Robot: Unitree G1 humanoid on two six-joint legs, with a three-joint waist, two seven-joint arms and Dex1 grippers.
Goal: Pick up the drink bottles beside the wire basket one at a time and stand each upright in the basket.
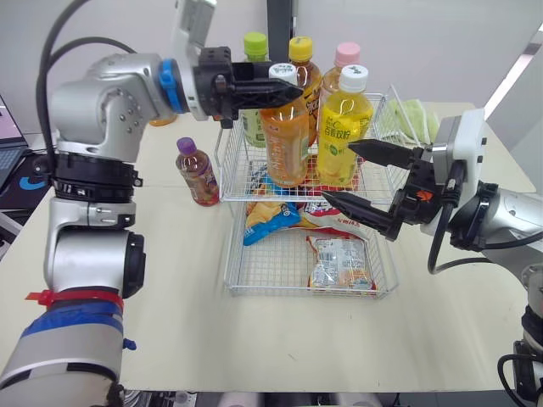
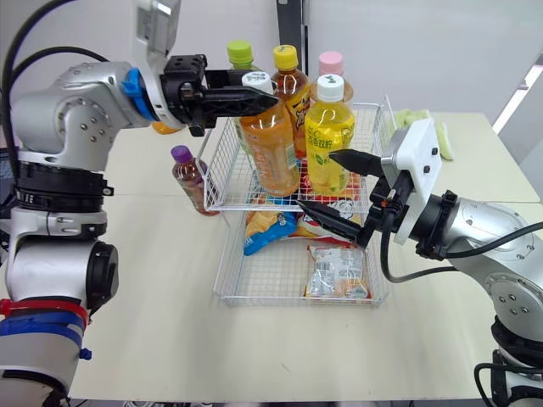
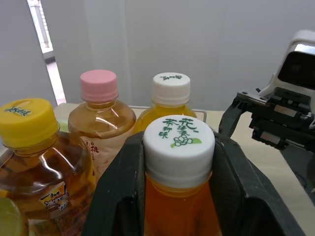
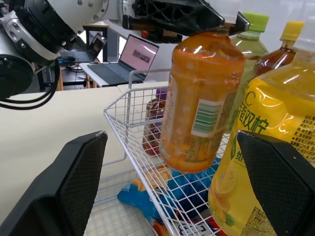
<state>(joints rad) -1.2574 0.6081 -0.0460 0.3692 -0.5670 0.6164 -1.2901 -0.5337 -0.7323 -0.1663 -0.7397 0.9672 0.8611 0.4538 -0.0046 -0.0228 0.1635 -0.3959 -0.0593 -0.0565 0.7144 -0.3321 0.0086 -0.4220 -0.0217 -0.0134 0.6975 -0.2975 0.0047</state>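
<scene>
At the front rim of the wire basket [image 1: 237,182], the left gripper [image 1: 288,83] clamps the orange drink bottle [image 1: 287,140] by its neck. Full, it looks heavy, smooth and slippery, so the neck seems the surest hold. Right of the basket, the right gripper [image 1: 341,171] waits with its jaws apart.

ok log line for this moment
left gripper: shut on orange bottle, over basket | right gripper: open, by yellow bottle | purple-cap bottle: beside basket
</scene>
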